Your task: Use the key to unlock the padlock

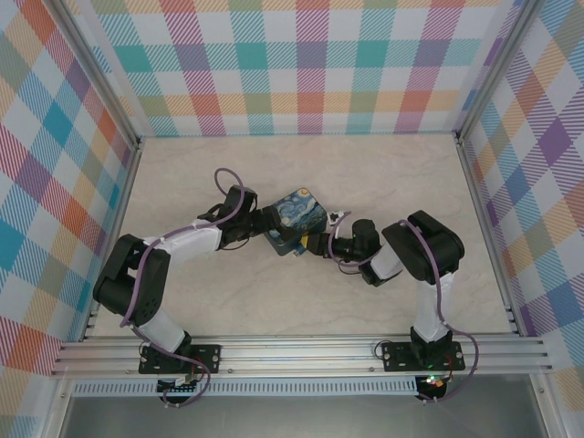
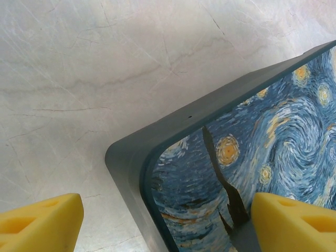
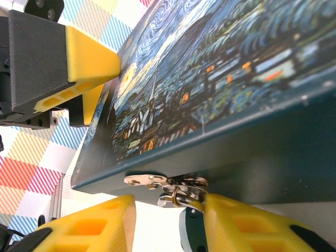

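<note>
While left fingers (image 2: 42,223) gape astride the tin (image 2: 252,152) corner, right fingers (image 3: 247,226), unclosed, flank the padlock (image 3: 190,237).

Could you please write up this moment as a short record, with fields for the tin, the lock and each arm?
container: Starry Night tin, between the two grippers
fastening: metal hasp on the tin's side wall
lock: blue padlock hanging at the hasp by its thin shackle
left arm: left gripper, jaws wide, straddling a corner of the tin, one finger on the lid
right arm: right gripper, jaws apart on either side of the padlock, a gap visible on one side
</note>
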Robot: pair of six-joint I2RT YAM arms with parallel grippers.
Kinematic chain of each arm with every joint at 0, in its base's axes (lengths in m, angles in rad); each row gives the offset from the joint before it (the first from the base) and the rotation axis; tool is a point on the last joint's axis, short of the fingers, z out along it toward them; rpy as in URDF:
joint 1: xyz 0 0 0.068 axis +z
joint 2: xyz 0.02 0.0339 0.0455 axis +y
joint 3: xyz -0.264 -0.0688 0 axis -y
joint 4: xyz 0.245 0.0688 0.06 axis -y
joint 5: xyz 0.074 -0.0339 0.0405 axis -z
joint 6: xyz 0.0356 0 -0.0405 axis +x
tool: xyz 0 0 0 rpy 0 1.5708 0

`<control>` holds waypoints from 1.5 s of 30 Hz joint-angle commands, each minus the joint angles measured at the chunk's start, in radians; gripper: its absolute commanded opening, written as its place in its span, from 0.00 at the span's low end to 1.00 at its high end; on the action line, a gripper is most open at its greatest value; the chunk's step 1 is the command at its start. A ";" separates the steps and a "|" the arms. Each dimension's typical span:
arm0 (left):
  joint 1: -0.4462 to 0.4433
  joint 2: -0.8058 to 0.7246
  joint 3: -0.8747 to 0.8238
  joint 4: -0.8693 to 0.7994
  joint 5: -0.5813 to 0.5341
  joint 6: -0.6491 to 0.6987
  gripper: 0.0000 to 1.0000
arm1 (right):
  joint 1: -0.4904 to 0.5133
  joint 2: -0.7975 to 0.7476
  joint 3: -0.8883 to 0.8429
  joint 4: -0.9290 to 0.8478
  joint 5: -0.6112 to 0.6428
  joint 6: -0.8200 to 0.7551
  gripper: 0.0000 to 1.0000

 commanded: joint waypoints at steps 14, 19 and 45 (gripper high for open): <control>-0.018 -0.007 -0.037 -0.124 -0.016 0.000 0.83 | 0.006 0.016 -0.010 0.058 -0.043 -0.012 0.22; -0.018 -0.013 -0.041 -0.127 -0.025 0.002 0.82 | 0.006 0.019 -0.014 0.050 -0.039 -0.012 0.17; -0.018 -0.051 -0.066 -0.140 -0.056 0.000 0.83 | 0.007 -0.005 -0.045 0.052 0.010 -0.025 0.47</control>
